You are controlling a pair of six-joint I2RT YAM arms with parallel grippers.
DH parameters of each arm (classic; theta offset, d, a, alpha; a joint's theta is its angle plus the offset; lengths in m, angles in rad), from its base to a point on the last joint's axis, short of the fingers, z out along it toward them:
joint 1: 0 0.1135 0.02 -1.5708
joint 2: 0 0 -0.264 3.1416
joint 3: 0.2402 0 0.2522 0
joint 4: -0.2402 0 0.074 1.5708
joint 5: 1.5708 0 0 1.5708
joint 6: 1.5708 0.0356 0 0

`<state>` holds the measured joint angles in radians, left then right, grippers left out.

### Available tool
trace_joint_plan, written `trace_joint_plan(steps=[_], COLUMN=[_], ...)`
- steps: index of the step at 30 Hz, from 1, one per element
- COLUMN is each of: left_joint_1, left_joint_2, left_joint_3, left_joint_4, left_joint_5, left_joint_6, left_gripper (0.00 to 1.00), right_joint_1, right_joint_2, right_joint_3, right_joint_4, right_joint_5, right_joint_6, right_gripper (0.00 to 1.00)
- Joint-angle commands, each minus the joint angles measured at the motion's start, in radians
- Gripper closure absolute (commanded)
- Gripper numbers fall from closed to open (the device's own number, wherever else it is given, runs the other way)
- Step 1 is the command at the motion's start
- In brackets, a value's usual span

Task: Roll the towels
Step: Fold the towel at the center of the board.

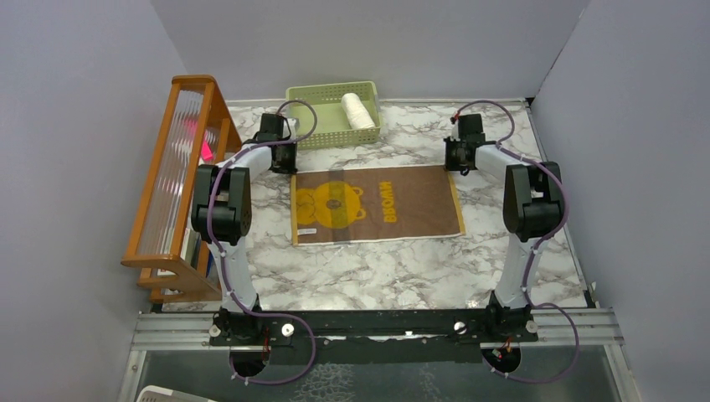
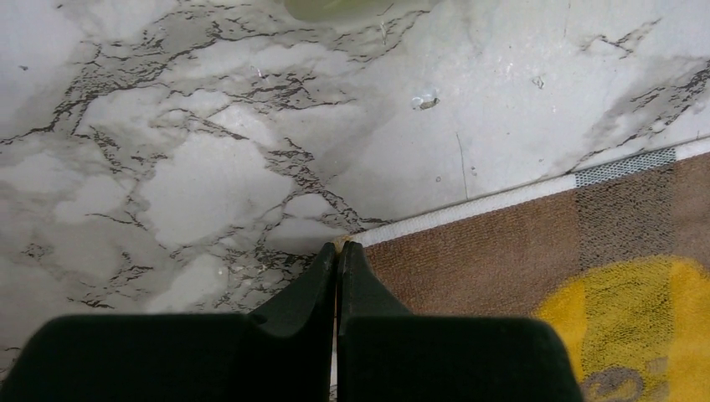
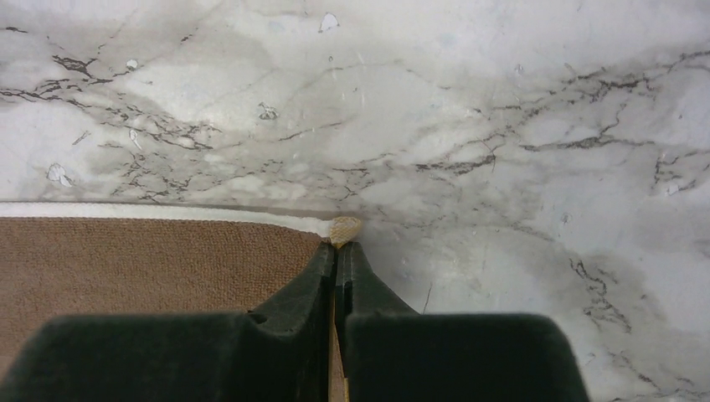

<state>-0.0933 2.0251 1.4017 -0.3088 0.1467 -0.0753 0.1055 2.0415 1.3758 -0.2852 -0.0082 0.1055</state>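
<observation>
The mustard-yellow and brown towel [image 1: 377, 205] lies flat on the marble table. My left gripper [image 1: 283, 164] is shut on its far left corner; in the left wrist view the jaws [image 2: 337, 249] pinch the white-edged corner of the towel [image 2: 502, 251]. My right gripper [image 1: 457, 162] is shut on the far right corner; in the right wrist view the corner tip pokes out past the tips [image 3: 336, 248] and the towel [image 3: 151, 260] spreads to the left. The cream-white towel [image 1: 357, 110] lies rolled in the green basket [image 1: 314, 117].
A wooden rack [image 1: 180, 184] stands along the left wall, close to the left arm. The basket sits at the back, just beyond the left gripper; its rim [image 2: 335, 8] shows at the top of the left wrist view. Grey walls close in on both sides.
</observation>
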Motion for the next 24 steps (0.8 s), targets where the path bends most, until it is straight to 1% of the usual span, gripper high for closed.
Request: trace_joint_plan(steps=[1,7,11,13,15,19,24], left_joint_1=[0.013,0.015,0.021,0.022,0.022,0.023,0.022], left_joint_2=[-0.028,-0.028,-0.035,-0.056,-0.093,-0.176,-0.270], left_joint_3=[0.046,0.134,0.137,0.108,0.049,-0.084,-0.229], left_joint_4=[-0.003,0.032,0.068,0.098,0.141,0.208,0.252], left_joint_5=[-0.045,-0.056,-0.042,-0.032,-0.022,-0.002,0.034], left_joint_6=[0.013,0.023,0.023,0.020,0.021,0.013,-0.008], left_gripper=[1.00,1.00,1.00,1.00,1.00,1.00,1.00], right_joint_1=[-0.011,-0.010,-0.010,-0.010,-0.010,-0.011,-0.010], right_joint_2=[-0.065,-0.158,-0.165,-0.166,-0.183,-0.259,-0.401], right_joint_3=[-0.039,-0.034,-0.015,-0.013,-0.031,-0.148,-0.306], right_joint_4=[0.035,0.125,0.151,0.140,0.136,0.173,0.224], right_joint_5=[0.024,0.021,0.009,0.000,0.001,0.042,0.099], right_joint_6=[0.083,0.109,0.114,0.127,0.137,0.138,0.156], right_gripper=[0.99,0.99,0.99,0.99,0.99,0.99,0.99])
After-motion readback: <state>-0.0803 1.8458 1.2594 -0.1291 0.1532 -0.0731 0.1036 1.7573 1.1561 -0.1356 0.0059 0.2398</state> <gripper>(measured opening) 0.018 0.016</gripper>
